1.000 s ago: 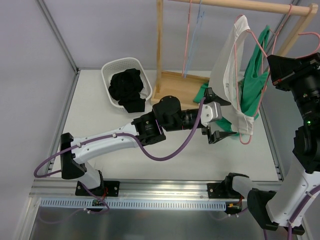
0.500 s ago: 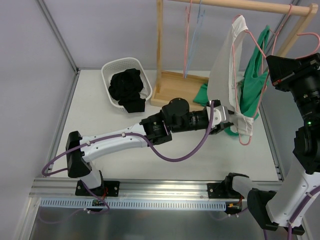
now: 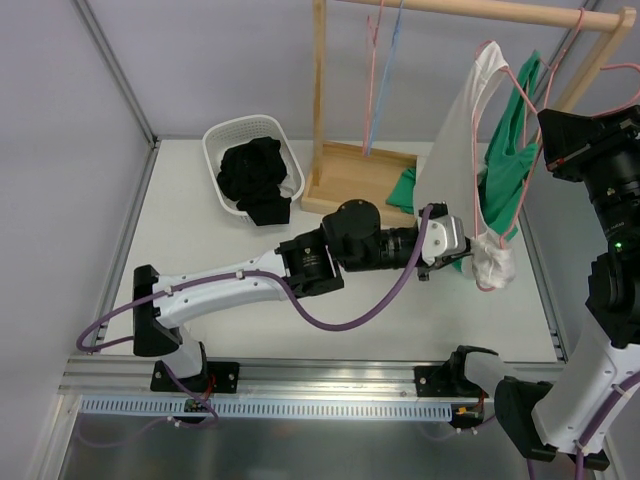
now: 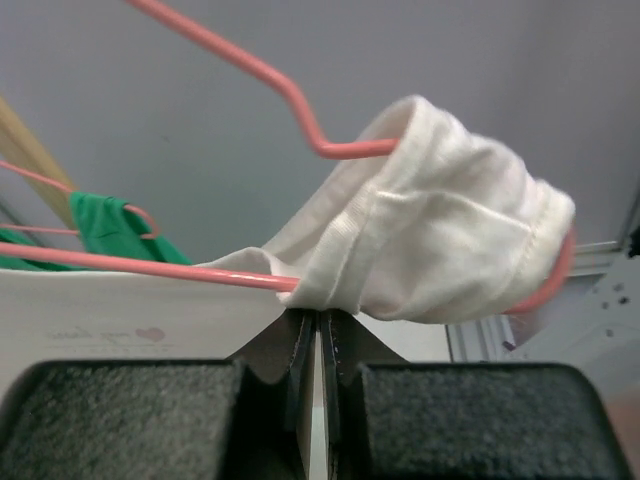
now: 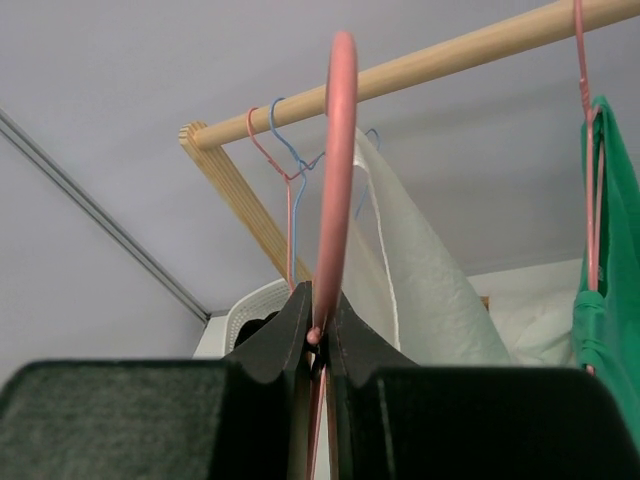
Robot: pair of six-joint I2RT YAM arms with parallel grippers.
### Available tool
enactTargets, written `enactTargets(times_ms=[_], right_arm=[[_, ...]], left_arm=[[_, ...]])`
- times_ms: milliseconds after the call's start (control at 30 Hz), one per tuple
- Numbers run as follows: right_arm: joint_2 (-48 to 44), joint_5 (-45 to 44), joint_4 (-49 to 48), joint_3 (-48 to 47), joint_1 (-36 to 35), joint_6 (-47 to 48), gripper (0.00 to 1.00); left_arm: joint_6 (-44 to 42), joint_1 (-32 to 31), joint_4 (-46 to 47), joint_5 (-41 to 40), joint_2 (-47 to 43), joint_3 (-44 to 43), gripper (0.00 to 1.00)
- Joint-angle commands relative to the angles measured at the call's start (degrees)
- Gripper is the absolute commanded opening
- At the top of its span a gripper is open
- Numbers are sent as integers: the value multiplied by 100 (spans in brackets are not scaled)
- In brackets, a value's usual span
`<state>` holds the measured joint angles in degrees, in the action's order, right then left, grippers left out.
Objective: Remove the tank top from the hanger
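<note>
A white tank top hangs on a pink wire hanger at the right, tilted, with its lower end bunched round the hanger's bottom corner. My left gripper is shut on that bunched cloth. In the left wrist view the jaws pinch a fold of the white tank top just under the pink hanger wire. High on the right, my right gripper is shut on the hanger. In the right wrist view its fingers clamp the base of the hanger's hook, and the tank top hangs beyond.
A green garment hangs on another pink hanger just behind. The wooden rack has a top rail, a post and a base tray. Empty pink and blue hangers hang from the rail. At the back left is a white basket with black clothes in it.
My left gripper has moved right to the tank top's lower end and gone from open to shut on it. The cloth has bunched at the hanger's bottom. The right arm has not moved.
</note>
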<state>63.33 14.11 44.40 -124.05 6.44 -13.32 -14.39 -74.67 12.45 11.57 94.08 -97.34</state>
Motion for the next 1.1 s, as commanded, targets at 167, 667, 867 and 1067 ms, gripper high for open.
enactTargets(times_ms=[167, 667, 867, 1067], right_arm=[[118, -399, -626, -32, -28, 497, 0], [-294, -216, -801, 56, -28, 23, 0], [-646, 127, -802, 118, -28, -512, 0], [-1077, 391, -793, 241, -28, -680, 0]], left_arm=[[173, -583, -5, 73, -557, -75, 0], [1337, -32, 846, -728, -1286, 1770, 0], [1844, 893, 1084, -366, -1156, 1930, 0], [2107, 1227, 1453, -191, -621, 1368, 0]])
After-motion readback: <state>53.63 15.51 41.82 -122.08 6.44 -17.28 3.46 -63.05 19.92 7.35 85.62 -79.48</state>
